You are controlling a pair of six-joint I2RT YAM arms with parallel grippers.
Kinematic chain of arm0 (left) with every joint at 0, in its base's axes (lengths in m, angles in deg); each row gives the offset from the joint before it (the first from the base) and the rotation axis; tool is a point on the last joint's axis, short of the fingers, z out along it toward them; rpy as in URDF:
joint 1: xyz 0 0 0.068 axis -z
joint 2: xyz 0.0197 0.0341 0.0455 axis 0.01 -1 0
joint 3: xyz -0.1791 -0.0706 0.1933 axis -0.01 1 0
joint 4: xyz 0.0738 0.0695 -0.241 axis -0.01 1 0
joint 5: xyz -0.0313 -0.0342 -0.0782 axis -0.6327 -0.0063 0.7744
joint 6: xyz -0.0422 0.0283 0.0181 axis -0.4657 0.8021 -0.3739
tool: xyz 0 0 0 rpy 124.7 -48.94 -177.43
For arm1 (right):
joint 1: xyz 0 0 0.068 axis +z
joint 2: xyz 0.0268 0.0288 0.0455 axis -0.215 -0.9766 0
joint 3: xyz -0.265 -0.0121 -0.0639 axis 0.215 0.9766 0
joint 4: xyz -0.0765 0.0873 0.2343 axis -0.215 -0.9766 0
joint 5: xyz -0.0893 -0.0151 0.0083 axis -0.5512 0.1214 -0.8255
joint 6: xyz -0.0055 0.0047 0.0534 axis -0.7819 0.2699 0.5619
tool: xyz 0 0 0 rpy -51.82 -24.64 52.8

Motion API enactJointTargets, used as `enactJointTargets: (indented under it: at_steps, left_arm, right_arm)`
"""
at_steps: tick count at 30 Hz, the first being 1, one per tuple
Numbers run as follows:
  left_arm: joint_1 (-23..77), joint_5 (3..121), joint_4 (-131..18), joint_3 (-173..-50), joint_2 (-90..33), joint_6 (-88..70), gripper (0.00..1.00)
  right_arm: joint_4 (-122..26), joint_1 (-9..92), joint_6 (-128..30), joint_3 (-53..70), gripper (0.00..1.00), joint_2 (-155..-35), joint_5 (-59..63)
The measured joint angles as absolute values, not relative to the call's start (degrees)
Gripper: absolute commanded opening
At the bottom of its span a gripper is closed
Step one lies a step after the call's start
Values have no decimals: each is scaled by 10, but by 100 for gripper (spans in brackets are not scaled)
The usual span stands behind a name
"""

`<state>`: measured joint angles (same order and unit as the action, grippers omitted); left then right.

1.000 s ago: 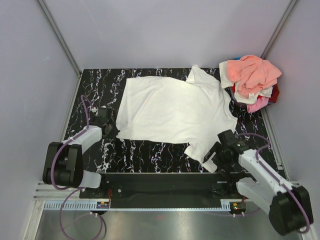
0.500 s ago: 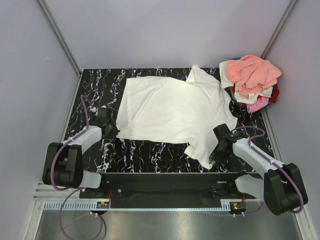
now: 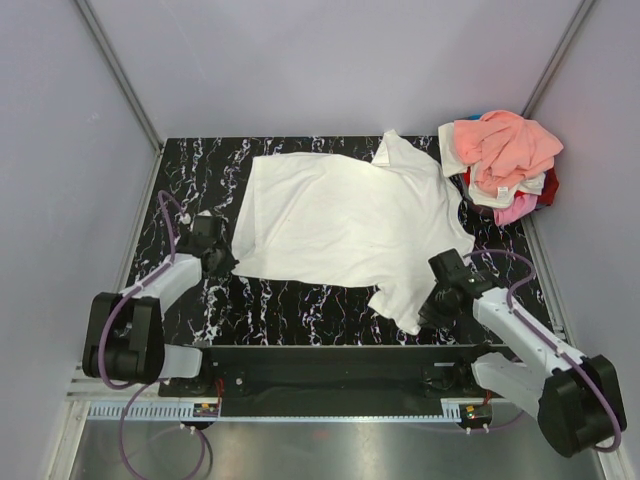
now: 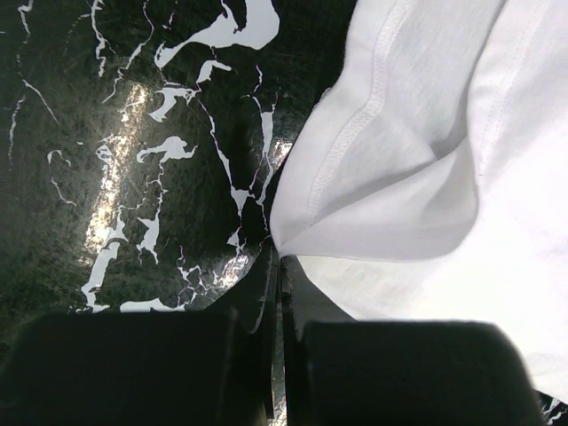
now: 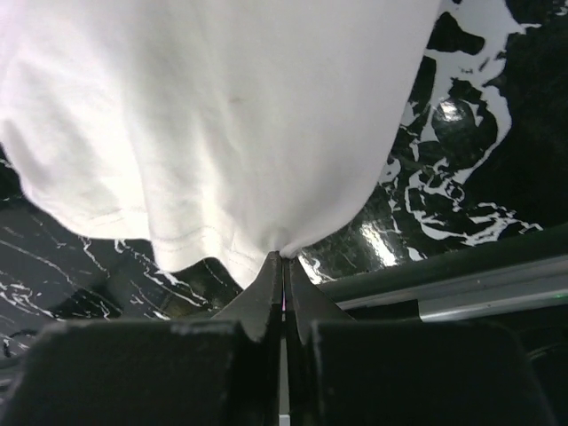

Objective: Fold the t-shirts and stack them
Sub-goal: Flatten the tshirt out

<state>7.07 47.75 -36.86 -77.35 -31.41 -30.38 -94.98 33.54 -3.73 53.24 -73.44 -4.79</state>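
My left gripper (image 4: 276,259) is closed tight on the near left corner of the white t-shirt (image 3: 345,225), right at the stitched hem, with only cloth between the jaws. My right gripper (image 5: 284,257) is clamped the same way on the edge of the near sleeve. The shirt lies spread across the middle of the black marble table (image 3: 290,312), hem toward my left arm, sleeves toward my right. At the far right corner sits a heap of other t-shirts (image 3: 500,165), salmon-peach on top with cream, pink and red showing below; it is well apart from both my grippers, and the white shirt's far sleeve reaches near it. From above, my right wrist covers its grip point, so only the wrist camera shows the sleeve cloth gathered to a point between the fingers and draped over most of the view, with the rail (image 5: 461,293) along the table's near edge beside it. The left wrist view alone shows the corner lifted into a small fold, casting shadow on the marble
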Motion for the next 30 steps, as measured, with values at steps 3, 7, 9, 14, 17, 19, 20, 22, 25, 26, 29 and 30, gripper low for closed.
enactJointTargets:
  at_steps: [3, 7, 9, 14, 17, 19, 20, 22, 25, 26, 29, 30]
  left_arm:
    - [71, 481, -359, -766, -269, -307, 0]
    - [71, 494, -320, -773, -178, -313, 0]
    - [71, 496, -288, -794, -137, -314, 0]
    - [71, 499, -194, -893, -49, -318, 0]
    - [71, 499, -138, -988, -1, -317, 0]
    - [71, 499, -105, -1049, 19, -313, 0]
    - [71, 499, -90, -1083, 28, -310, 0]
    - [71, 500, -57, -1162, 34, -303, 0]
    - [71, 505, -14, -1283, 33, -290, 0]
    - [71, 508, -4, -1314, 33, -287, 0]
    - [71, 525, 27, -1425, 24, -273, 0]
    - [71, 528, 34, -1455, 22, -269, 0]
  right_arm:
    - [-982, 336, -39, 519, 0, -685, -53]
    - [-1032, 337, -39, 435, 0, -637, -65]
    - [-1055, 337, -40, 362, 0, -624, -76]
    - [-1115, 337, -53, 187, 0, -618, -106]
    - [-1145, 337, -73, 53, 0, -620, -126]
    - [-1162, 337, -89, -44, 0, -624, -146]
    - [-1176, 338, -96, -89, 0, -629, -155]
    - [-1192, 338, -114, -195, 0, -641, -177]
    - [-1222, 338, -144, -367, 0, -661, -205]
    - [-1223, 338, -155, -415, 0, -665, -213]
    - [-1229, 338, -184, -518, 0, -670, -227]
    - [-1229, 338, -196, -541, 0, -670, -230]
